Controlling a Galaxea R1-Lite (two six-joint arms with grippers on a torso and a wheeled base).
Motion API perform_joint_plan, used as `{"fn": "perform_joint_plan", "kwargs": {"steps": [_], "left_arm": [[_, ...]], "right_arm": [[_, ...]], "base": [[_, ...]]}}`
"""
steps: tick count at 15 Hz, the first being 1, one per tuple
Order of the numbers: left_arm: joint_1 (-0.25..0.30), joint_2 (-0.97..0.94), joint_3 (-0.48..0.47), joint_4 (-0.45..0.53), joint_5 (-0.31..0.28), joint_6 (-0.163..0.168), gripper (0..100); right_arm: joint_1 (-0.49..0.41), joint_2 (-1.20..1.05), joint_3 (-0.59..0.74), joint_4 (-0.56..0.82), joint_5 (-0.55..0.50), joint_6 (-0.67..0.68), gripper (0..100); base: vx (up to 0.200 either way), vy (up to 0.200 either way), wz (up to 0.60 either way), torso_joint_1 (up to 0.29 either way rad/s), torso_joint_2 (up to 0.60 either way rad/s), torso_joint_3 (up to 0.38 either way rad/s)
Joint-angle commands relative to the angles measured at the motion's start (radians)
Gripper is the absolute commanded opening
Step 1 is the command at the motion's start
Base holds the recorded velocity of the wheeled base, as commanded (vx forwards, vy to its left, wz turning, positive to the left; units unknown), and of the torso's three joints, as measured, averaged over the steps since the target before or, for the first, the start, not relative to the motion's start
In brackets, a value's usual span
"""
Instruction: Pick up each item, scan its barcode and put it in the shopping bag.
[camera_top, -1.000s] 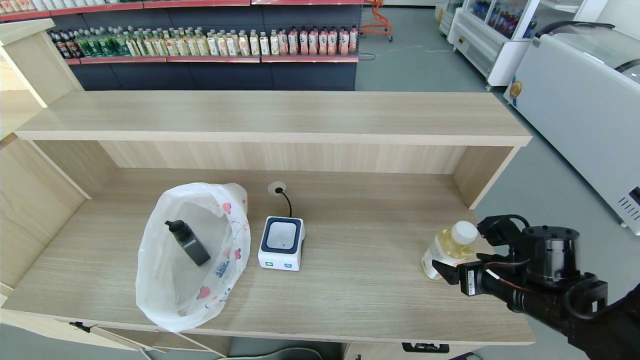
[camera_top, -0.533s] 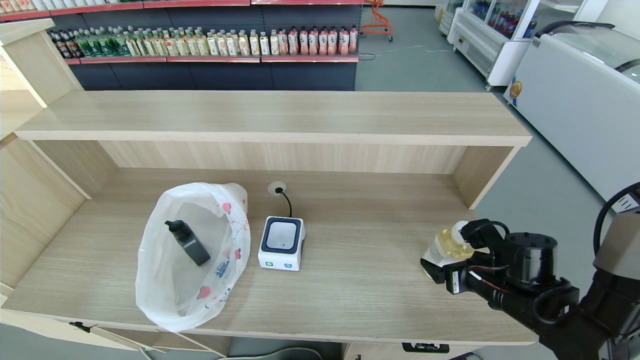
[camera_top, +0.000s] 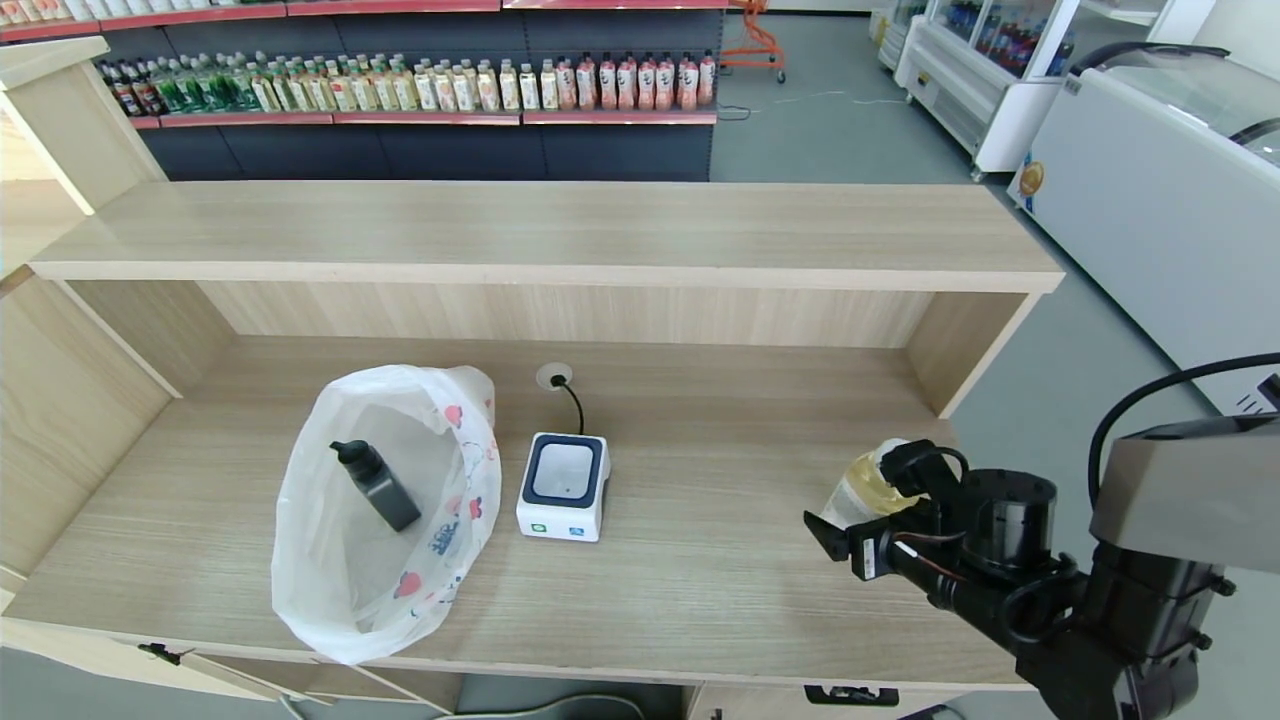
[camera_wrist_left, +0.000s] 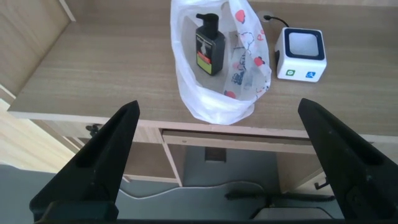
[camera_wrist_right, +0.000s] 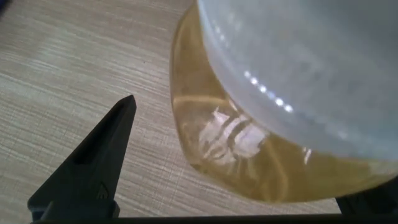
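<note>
The bottle (camera_top: 856, 490) sits within my right end effector (camera_top: 865, 496), grip I cannot tell; the scanner (camera_top: 563, 487) lies leftward.

Worktop: a pale wood-grain counter (camera_top: 720, 570) fills the middle of my head view, with a round grey cable port (camera_top: 554, 377) set near its back.
Surround: a raised ledge of the same pale wood (camera_top: 540, 225) runs across the back, and slanted side panels (camera_top: 965, 345) close both ends.
Underside: my left wrist view shows a flat wooden drawer front (camera_wrist_left: 236, 142) below the counter edge.
Behind: dark shop shelving with red-edged boards (camera_top: 430, 150) carries a long row of drink bottles (camera_top: 420, 88).
Floor: smooth grey flooring (camera_top: 850, 140), with an orange wire rack (camera_top: 755, 40) standing far off.
Right side: a white chest freezer with a curved glass lid (camera_top: 1150, 200) stands near a farther white cooler (camera_top: 980, 70).
Light: even, with glare on the lid.
</note>
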Motion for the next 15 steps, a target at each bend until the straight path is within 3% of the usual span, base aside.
{"fn": "perform_joint_plan", "kwargs": {"steps": [1,3,4,15], "left_arm": [[0.0,0.0,0.0,0.0,0.0,0.0,100],[0.0,0.0,0.0,0.0,0.0,0.0,100],[0.0,0.0,0.0,0.0,0.0,0.0,100],[0.0,0.0,0.0,0.0,0.0,0.0,100]], "right_arm": [[0.012,0.038,-0.03,-0.01,0.002,-0.008,100],[0.015,0.041,-0.044,-0.013,0.005,-0.007,100],[0.015,0.042,-0.048,-0.014,0.009,-0.007,0],[0.015,0.047,-0.068,-0.033,0.017,-0.059,0]], "base": [[0.0,0.0,0.0,0.0,0.0,0.0],[0.0,0.0,0.0,0.0,0.0,0.0],[0.0,0.0,0.0,0.0,0.0,0.0],[0.0,0.0,0.0,0.0,0.0,0.0]]}}
